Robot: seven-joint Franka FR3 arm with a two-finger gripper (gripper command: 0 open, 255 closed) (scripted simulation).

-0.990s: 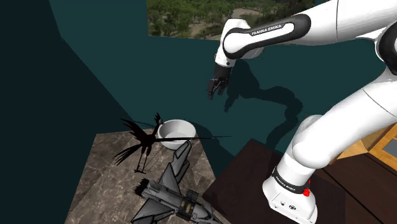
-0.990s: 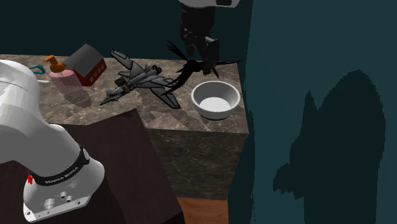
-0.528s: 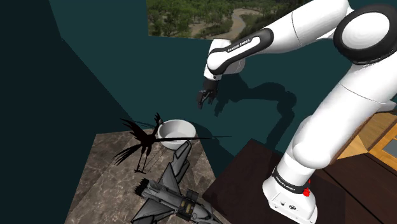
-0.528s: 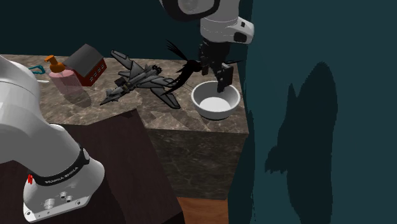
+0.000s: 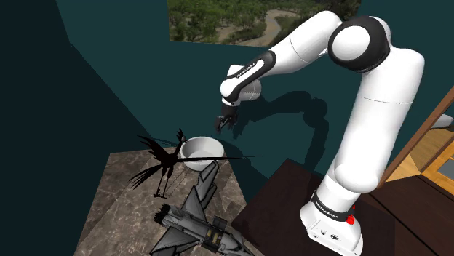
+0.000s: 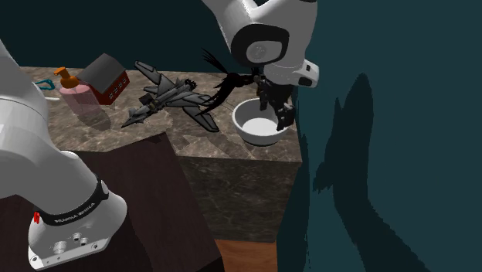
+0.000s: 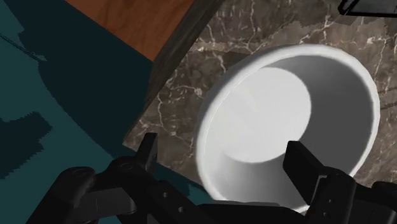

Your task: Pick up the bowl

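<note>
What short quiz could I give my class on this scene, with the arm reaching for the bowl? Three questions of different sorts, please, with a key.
1. True or false: the gripper is shut on the bowl.
2. Which of these lies on the marble counter with the bowl? A) a grey model jet B) a kettle C) a stack of plates
3. Fill in the gap: the bowl is plain ____ in colour.

Key: 1 false, the fingers stand apart; 2 A; 3 white.
</note>
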